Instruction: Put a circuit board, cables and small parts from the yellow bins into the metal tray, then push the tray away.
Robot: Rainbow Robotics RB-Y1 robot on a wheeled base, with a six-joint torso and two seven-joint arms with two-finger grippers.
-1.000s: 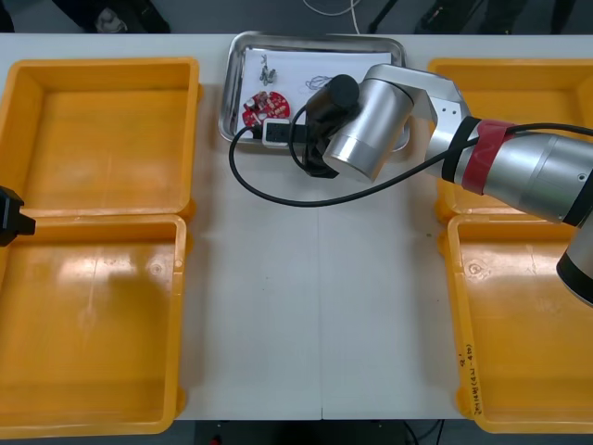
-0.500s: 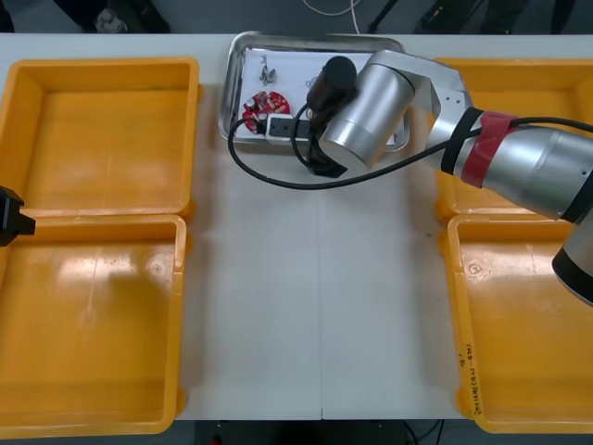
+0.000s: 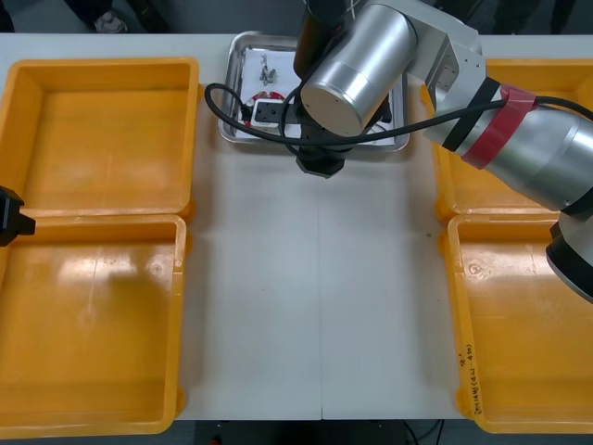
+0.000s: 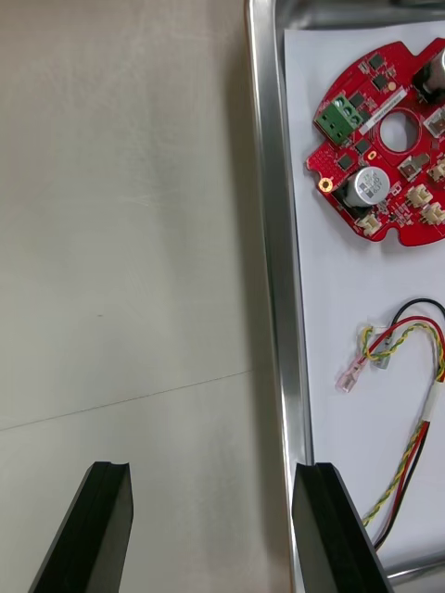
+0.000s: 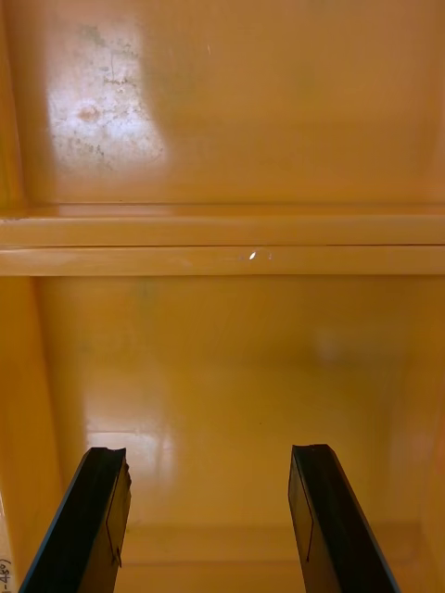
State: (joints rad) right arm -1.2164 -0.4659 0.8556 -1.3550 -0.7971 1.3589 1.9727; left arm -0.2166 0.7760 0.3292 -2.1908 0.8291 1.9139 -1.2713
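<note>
Front camera was mounted above the arms, looking steeply down on the whole table (image 3: 315, 306). Right wrist camera looked down at close range past the right gripper (image 4: 211, 491) onto table and metal tray (image 4: 272, 232) rim, ground shared with the front view. Left wrist camera faced closely into the left yellow bins (image 5: 222, 371).

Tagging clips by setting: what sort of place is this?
Probably an electronics kitting bench: yellow bins flank a metal tray holding a red circuit board and cables, right pincer open at its rim.
</note>
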